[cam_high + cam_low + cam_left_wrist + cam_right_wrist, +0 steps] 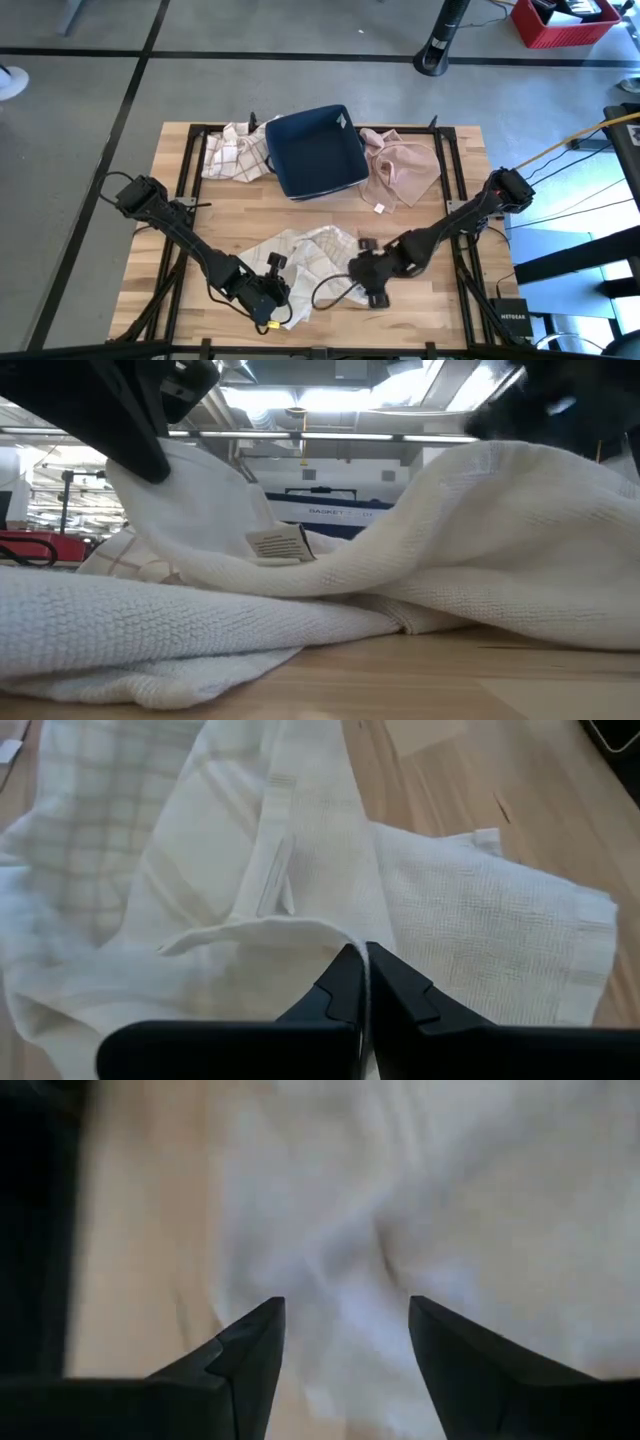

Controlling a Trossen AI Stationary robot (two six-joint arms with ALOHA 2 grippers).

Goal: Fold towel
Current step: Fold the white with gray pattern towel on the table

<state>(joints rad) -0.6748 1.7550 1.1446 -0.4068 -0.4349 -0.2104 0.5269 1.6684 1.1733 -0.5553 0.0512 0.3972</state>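
A white towel (300,255) with faint checks lies crumpled on the wooden table (440,300), near the front middle. My left gripper (362,975) is at the towel's near left part (280,300) and is shut on a raised edge. In the low view that part of the towel (200,500) stands up under the dark left arm. My right gripper (345,1330) is open at the towel's right side (358,270), with the cloth (420,1230) below its fingers. I cannot tell whether it touches the towel. My left gripper pinches a thin edge of the towel (345,938) between its two fingers; it looks like a single layer. The fingers slant down from the table's left near side. The held edge is raised into a small ridge, and the rest of the towel lies slack on the table.
A dark blue bin (315,150) stands at the far middle. A pink cloth (405,168) lies to its right and another checked cloth (235,152) to its left. Bare wood shows at the front right (430,310) and at the left (185,250).
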